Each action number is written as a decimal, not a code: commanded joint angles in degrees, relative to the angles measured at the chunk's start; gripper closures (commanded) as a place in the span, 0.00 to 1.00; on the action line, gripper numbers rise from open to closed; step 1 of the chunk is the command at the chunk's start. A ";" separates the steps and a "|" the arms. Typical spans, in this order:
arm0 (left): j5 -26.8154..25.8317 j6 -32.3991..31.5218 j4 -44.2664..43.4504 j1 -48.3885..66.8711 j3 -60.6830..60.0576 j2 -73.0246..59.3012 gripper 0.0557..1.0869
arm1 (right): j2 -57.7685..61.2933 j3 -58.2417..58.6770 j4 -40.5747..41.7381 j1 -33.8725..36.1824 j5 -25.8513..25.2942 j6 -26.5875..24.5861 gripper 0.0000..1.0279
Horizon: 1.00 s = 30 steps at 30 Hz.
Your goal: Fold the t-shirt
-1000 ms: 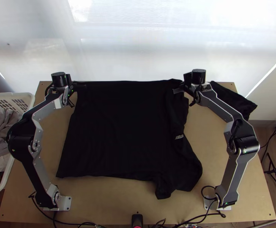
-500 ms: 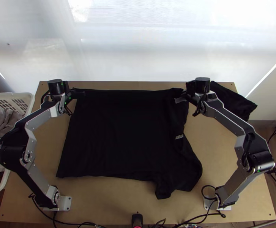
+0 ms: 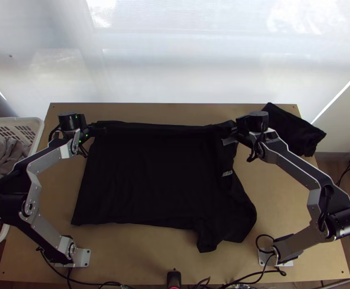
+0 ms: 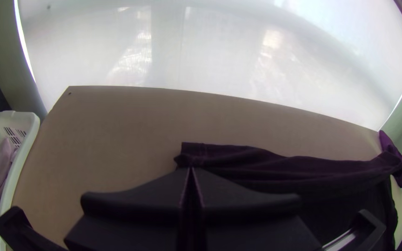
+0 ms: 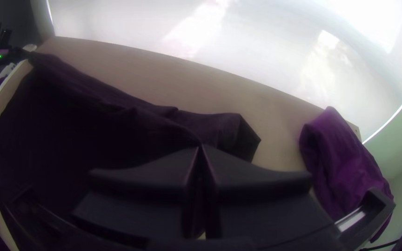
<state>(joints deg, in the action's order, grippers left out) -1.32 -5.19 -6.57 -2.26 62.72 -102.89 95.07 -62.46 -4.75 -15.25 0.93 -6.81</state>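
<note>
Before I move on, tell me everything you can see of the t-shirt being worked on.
The t-shirt is dark, soft-looking cloth, mostly spread on the table. The left gripper and right gripper are closed on opposite ends of its far edge, where creases run lengthwise between them. Its left side is fairly straight; the right is uneven and rumpled, with a small pale label. At the near right, a flap, perhaps a sleeve, juts toward the bases.
</note>
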 commanded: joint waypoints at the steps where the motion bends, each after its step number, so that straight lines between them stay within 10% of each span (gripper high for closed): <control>1: -0.44 0.01 -0.11 -0.20 -2.43 2.08 0.96 | -3.22 4.27 -0.08 -1.28 0.04 0.30 0.97; 30: -3.34 0.27 1.56 0.77 -14.64 12.45 0.96 | -13.42 16.58 -0.87 -3.48 -0.05 3.38 0.97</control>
<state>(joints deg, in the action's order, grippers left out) -4.56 -5.13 -5.28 -1.50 50.04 -92.27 82.70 -47.46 -5.50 -18.63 0.95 -3.60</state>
